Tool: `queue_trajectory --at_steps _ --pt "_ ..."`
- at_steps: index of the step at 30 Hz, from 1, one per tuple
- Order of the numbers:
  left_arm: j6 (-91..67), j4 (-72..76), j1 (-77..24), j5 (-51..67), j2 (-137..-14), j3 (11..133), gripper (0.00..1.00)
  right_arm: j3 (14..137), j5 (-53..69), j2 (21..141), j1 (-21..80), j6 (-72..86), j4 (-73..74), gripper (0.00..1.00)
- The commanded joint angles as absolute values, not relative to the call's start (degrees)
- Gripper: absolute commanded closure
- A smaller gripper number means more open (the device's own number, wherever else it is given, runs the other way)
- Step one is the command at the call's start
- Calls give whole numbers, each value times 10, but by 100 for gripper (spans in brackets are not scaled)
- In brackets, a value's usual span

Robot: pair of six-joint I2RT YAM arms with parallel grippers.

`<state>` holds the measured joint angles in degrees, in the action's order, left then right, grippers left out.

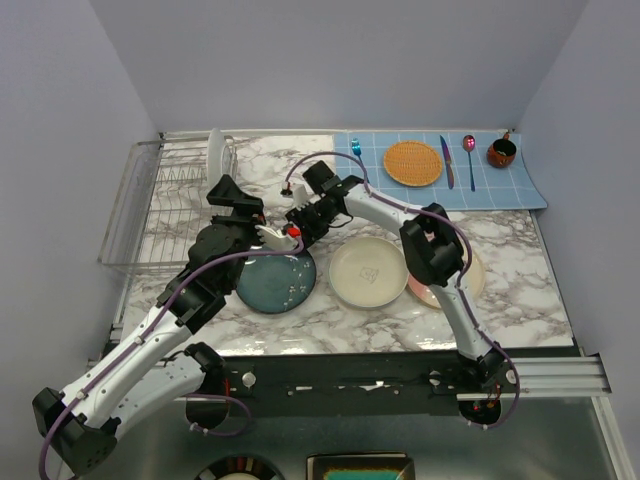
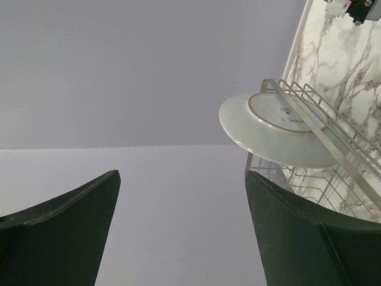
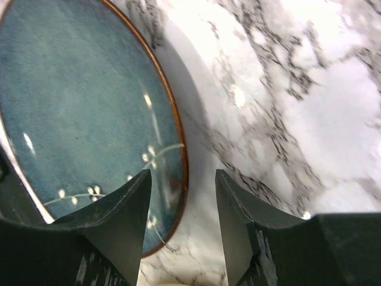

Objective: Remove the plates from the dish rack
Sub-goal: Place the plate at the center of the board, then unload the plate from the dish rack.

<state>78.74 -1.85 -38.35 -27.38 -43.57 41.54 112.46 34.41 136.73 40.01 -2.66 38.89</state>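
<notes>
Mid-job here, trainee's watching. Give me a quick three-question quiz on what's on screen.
1. How many plates lie flat on the table, outside the dish rack? A) one B) three C) five
2. True or false: the dish rack is empty.
3. Fill in: the right gripper, jaws apart, hangs over the rim of the ___ plate.
Key: 1 B: teal plate, cream plate, pink-and-cream plate. 2 False: a white plate stands in it. 3 teal.

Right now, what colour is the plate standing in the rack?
Plain pale cream plate, no pattern visible, standing upright in the dish rack. The left wrist view shows it best.
</notes>
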Motion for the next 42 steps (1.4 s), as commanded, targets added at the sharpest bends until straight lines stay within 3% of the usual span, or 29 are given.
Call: queue_trajectory --at_steps 1,15,23,27,42 --pt "759 -27 -381 -279 -429 424 5 1105 280 1325 396 -37 403 44" --pt "628 -132 -382 -324 -497 536 5 1156 233 1251 375 -33 403 44" --pt "418 -343 -367 -330 -565 690 6 1184 219 1235 352 -25 409 40" --pt "371 -346 -338 -288 -555 694 7 1185 234 1226 335 -16 413 40" --pt "211 -277 -35 33 -617 679 9 1097 244 1167 317 -10 387 40"
